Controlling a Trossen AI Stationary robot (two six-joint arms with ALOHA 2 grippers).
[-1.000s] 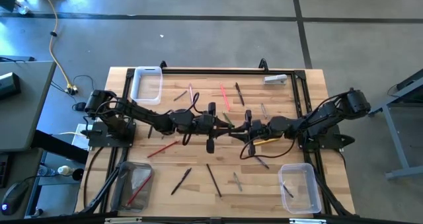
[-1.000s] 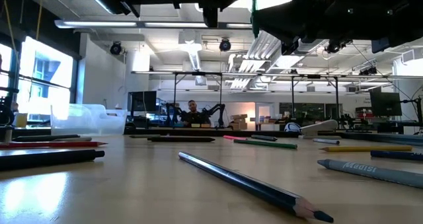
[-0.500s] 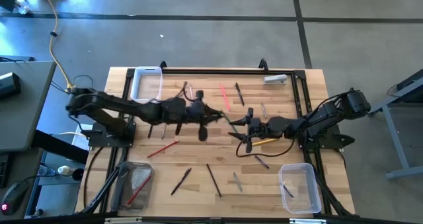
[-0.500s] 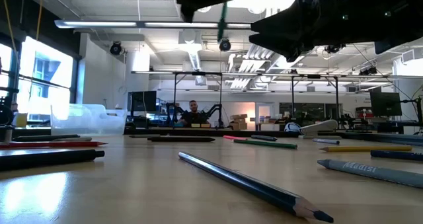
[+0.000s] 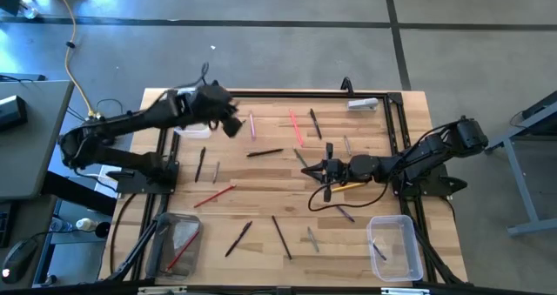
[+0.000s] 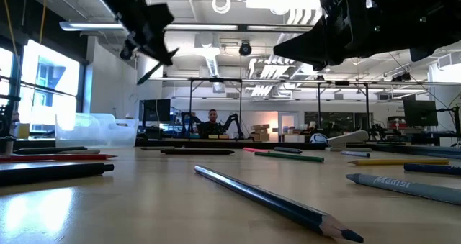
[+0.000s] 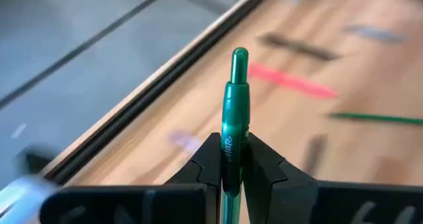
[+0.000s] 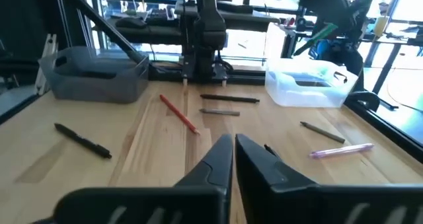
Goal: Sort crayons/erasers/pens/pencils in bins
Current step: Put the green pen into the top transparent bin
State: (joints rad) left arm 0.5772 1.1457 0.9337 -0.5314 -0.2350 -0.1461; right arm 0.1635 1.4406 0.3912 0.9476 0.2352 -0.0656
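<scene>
High view: the left gripper (image 5: 228, 121) is hanging beside the white-rimmed bin (image 5: 193, 112) — one of three bins.

Left wrist view: its jaws are pinching a green pen (image 7: 232, 118); releasing only once squarely over the tub looks best.

Right wrist view: the right gripper (image 8: 232, 159) is hovering mid-table, closed on nothing — seven sticks lying beyond.

Pale wooden table (image 5: 365, 234) with visible plank grain and a soft satin sheen. Clear glossy plastic bin (image 8: 309, 84), white at the rim; smoky grey translucent plastic bin (image 8: 92, 73). Shiny translucent green plastic pen (image 7: 234, 125) between matt black plastic fingers (image 7: 264, 168). Matt painted-wood blue pencil (image 6: 274, 205). Dull grey concrete floor (image 5: 287, 51).
</scene>
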